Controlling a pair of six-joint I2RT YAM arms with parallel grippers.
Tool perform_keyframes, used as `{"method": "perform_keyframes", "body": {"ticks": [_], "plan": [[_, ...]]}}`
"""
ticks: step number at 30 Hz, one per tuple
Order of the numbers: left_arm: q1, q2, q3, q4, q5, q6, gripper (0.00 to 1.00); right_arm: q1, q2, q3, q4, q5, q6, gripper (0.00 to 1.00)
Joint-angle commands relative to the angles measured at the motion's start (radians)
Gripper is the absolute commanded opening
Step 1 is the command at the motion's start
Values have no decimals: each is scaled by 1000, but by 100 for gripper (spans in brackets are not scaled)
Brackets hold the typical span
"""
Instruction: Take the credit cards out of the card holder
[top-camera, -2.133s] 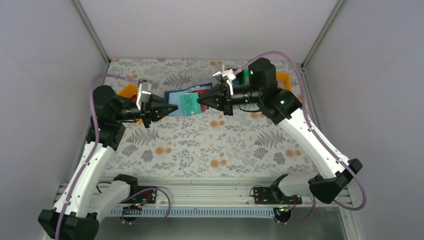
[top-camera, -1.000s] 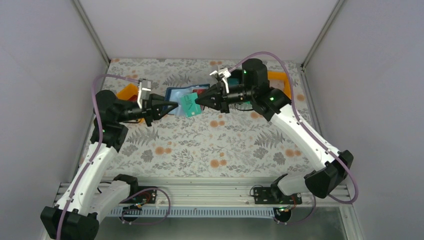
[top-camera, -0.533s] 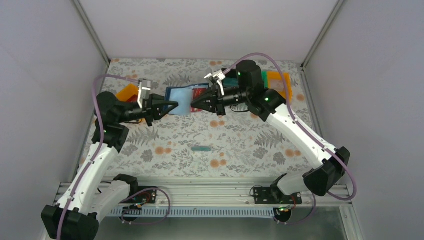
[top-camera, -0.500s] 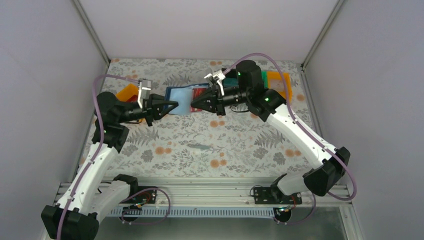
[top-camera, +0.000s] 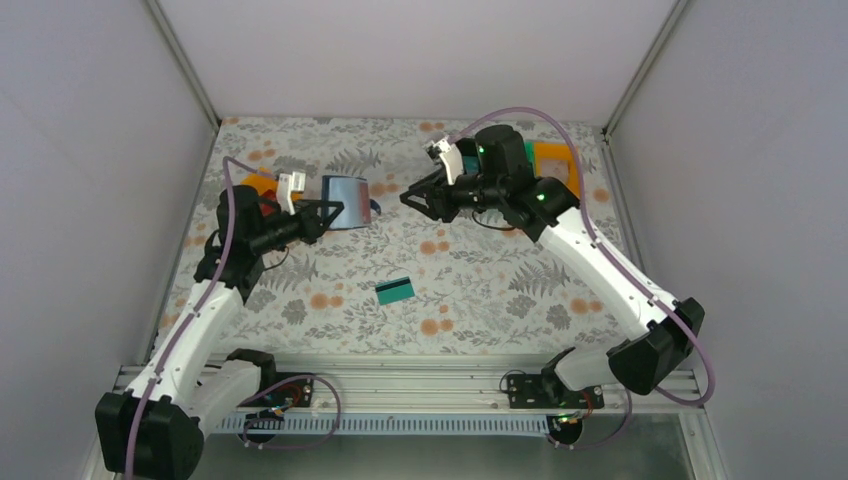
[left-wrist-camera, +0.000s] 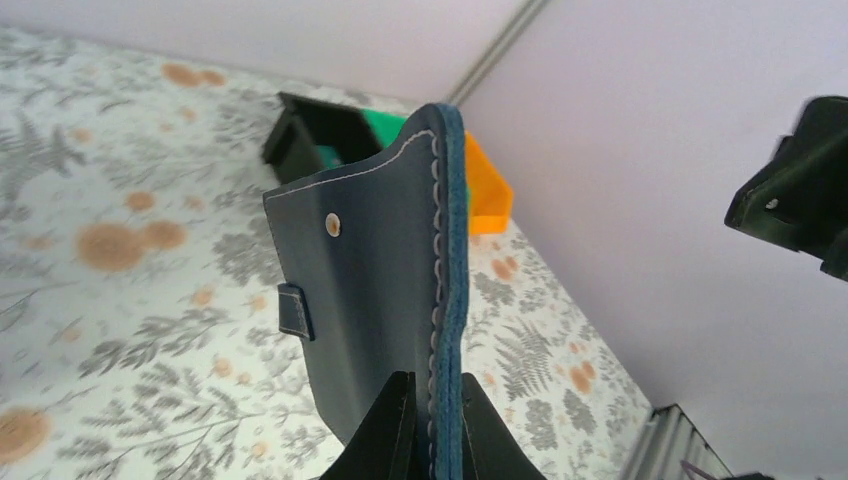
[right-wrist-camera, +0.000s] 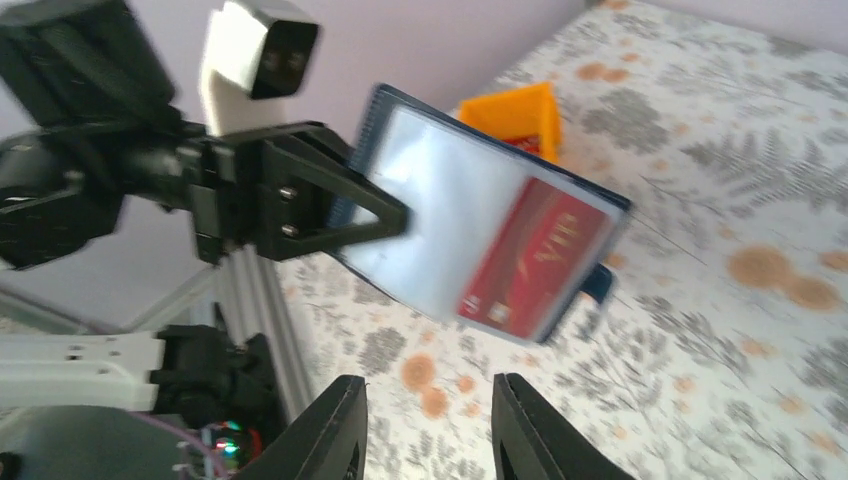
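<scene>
Items I log from the left wrist:

1. The card holder (left-wrist-camera: 380, 280): navy, upright and seen at an angle. White stitching runs along its rim, with a snap stud (left-wrist-camera: 331, 224) and a small dark tab (left-wrist-camera: 295, 311) on its outer face.
2. My left gripper (left-wrist-camera: 433, 385): two black fingers pinching the card holder's lower edge.
3. A black bin (left-wrist-camera: 320, 130), green bin (left-wrist-camera: 388, 124) and orange bin (left-wrist-camera: 487, 188), clustered beyond it on the floral cloth (left-wrist-camera: 120, 300).
4. A black machine part (left-wrist-camera: 800, 195) at the right edge, against the lilac wall (left-wrist-camera: 650, 150).
</scene>
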Motion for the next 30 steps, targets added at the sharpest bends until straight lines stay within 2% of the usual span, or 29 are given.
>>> {"method": "perform_keyframes", "body": {"ticks": [1,4,10,13,17,21,23,27,30], "plan": [[16,-10,-14,-50,-101,-9,2,1,22,-28,-116,275,43,34],[29,-19,-33,-41,-88,-7,2,2,54,-63,-143,359,84,35],[43,-61,-55,114,118,31,3,1,-24,-161,117,27,52,51],[44,-79,-53,163,228,72,2,1,-43,-154,177,-102,23,59],[44,-88,-42,277,389,71,2,2,-14,-110,154,-138,-7,63],[45,-81,30,206,483,192,2,1,-31,-111,189,-164,-27,69],[45,-77,58,157,503,236,2,0,-35,-110,180,-160,-43,73],[45,-78,54,151,476,214,2,-3,-21,-110,114,-79,-50,75],[46,-75,37,112,336,190,2,-3,-17,-123,96,34,-6,79]]}}
